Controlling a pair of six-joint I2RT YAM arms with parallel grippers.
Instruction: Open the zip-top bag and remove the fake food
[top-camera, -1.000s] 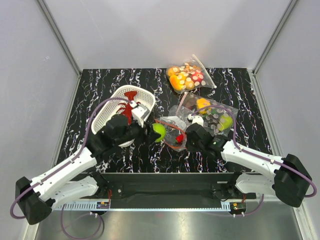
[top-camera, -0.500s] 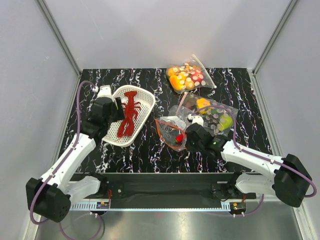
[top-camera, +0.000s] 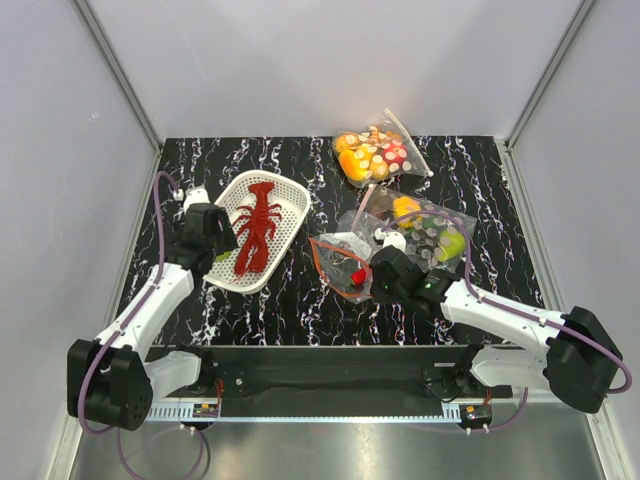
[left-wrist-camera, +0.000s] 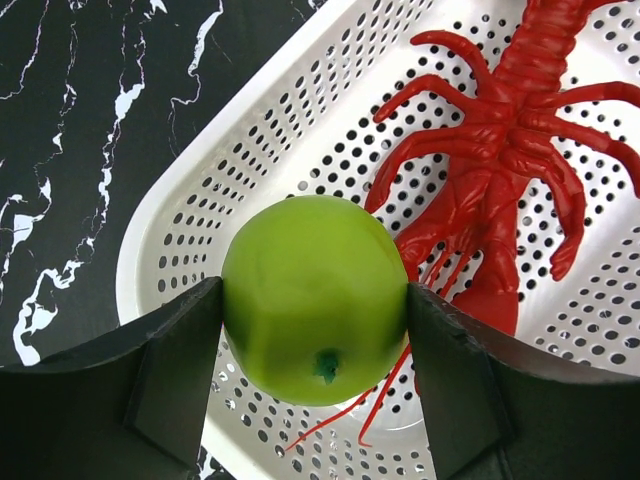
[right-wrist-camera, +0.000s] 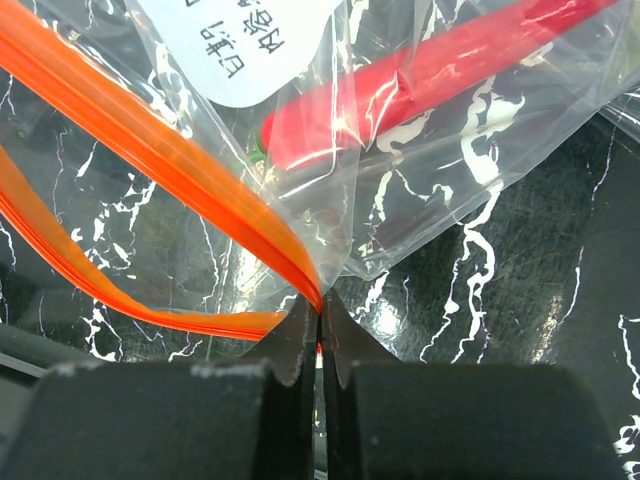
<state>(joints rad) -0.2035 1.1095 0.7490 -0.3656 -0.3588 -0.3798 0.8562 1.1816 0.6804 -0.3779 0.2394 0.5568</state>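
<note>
Pinching the zip-top bag (right-wrist-camera: 400, 180) by its orange zip strip (right-wrist-camera: 170, 160), the right jaws are closed, with the chili pepper (right-wrist-camera: 400, 85) inside just beyond. The left arm reaches out leftward, wrist tipped down, jaws gripping the green apple (left-wrist-camera: 315, 298) directly above the near corner of the white basket (left-wrist-camera: 300, 120). The lobster (left-wrist-camera: 500, 150) lies lengthwise farther in.

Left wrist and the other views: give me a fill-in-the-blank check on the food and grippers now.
The left gripper holds the round green plastic ____ at the rim of the white perforated plastic basket.
In that basket lies the large red plastic ____.
The small red chili pepper lies ____ the clear crinkly zip-top bag.
The right gripper is ____ on that bag's orange zip strip.
Missing: apple; lobster; inside; shut.
</note>
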